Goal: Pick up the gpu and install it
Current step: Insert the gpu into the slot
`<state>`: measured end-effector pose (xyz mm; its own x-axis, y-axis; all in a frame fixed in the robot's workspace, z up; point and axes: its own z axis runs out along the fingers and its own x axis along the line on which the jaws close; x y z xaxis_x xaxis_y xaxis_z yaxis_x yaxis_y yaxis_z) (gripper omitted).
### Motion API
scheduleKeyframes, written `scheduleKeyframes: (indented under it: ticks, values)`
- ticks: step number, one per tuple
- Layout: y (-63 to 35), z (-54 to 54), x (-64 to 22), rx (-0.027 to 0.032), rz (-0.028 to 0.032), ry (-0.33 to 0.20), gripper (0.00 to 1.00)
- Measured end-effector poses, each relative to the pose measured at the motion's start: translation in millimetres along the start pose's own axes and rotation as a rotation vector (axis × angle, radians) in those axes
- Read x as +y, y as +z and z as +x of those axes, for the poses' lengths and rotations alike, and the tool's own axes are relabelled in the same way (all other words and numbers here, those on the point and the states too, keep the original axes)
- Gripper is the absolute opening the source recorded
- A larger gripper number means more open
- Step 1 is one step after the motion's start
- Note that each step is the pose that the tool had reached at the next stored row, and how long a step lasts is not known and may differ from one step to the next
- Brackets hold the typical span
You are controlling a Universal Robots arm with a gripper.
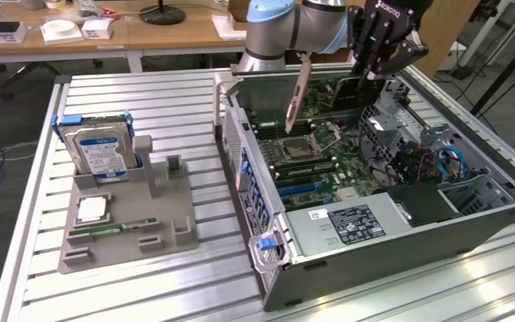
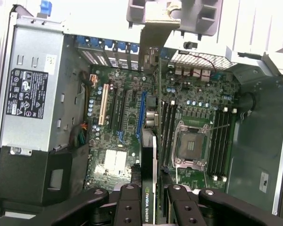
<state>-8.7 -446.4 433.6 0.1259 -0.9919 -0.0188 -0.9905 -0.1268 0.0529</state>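
1. I've got the gripper (image 2: 151, 205) up over the open computer case (image 1: 239, 168), its jaws pinching the gpu (image 2: 148, 160) by its two flat faces; one finger (image 2: 128, 207) shows on each side of the card.
2. The gpu hangs edge-on in the air above the motherboard (image 2: 118, 141). As far as I can tell it touches nothing but the fingers.
3. Its metal bracket (image 1: 299, 90) points down at the end nearest the case's rear wall, and in the exterior view it leans slightly.
4. From the wrist view, the card runs nearly parallel to the long blue slot (image 2: 142, 110), which lies just beside the card's line, not squarely under it.
5. To do this well, I judge the card edge must sit directly over that slot, with the lean taken out first.
6. The CPU socket (image 2: 188, 146) and its neighbouring slots are close on the far side, so there's little room for drift.
7. I'd go down slowly and straight. The grip is at one end, so a crooked entry could twist the card between the pads.
8. The bracket tip wants watching against the rear wall.
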Motion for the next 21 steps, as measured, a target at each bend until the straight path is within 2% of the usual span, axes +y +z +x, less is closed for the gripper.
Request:
scheduleKeyframes:
  ticks: [5,11,12,14,16,18,21]
  values:
    - [0.0,-0.1,0.0,0.0005,-0.0001,-0.008,0.26]
    - [0.8,-0.5,-0.6,0.0028,-0.0001,-0.05,0.26]
    - [1.3,-0.6,-0.6,0.0034,0.0025,-0.054,0.26]
    - [2.0,-0.6,-0.6,0.0048,0.0129,-0.055,0.26]
    - [2.9,-0.5,-0.7,0.0041,0.019,-0.054,0.26]
    - [3.8,-0.5,-0.8,0.0037,0.0223,-0.039,0.26]
    - [4.3,-0.5,-0.8,0.0027,0.0239,-0.005,0.26]
